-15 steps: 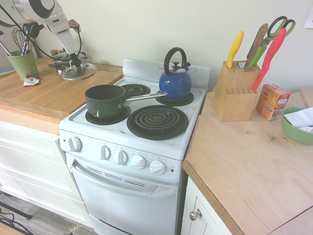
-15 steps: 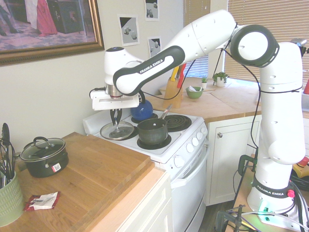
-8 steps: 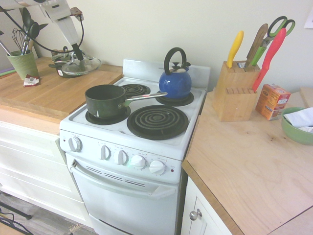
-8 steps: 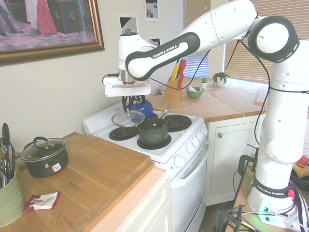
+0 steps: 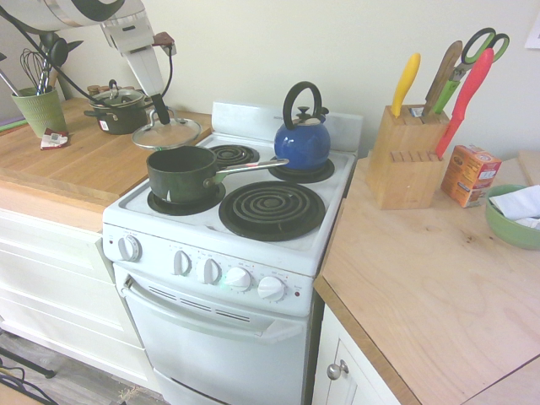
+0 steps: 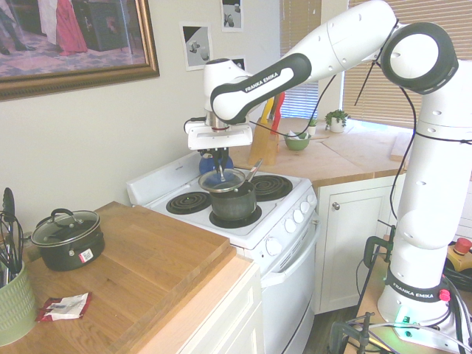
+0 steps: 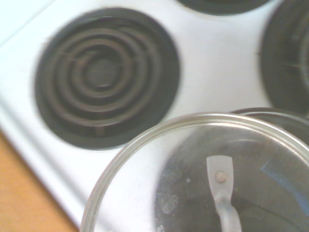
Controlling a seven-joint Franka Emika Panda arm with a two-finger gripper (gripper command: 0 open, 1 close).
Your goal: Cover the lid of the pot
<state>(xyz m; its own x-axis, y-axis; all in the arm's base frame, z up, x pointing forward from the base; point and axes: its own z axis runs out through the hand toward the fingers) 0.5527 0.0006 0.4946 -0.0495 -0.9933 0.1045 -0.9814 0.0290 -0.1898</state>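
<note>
You have the lid [image 5: 175, 132] in hand: the gripper [image 5: 160, 110] is clamped tight on its top knob, and the glass disc hangs from it in the air, roughly level. In the first exterior view it sits just past the far left side of the pot [image 5: 181, 173], not yet centred over the opening. The pot stands on the near left burner of the stove [image 5: 221, 240], its long handle pointing right toward the blue kettle [image 5: 302, 139]. So the pick-up and most of the carry look done. What is left, by my reading: bring the lid squarely above the rim, lower it until it seats, then let go.
</note>
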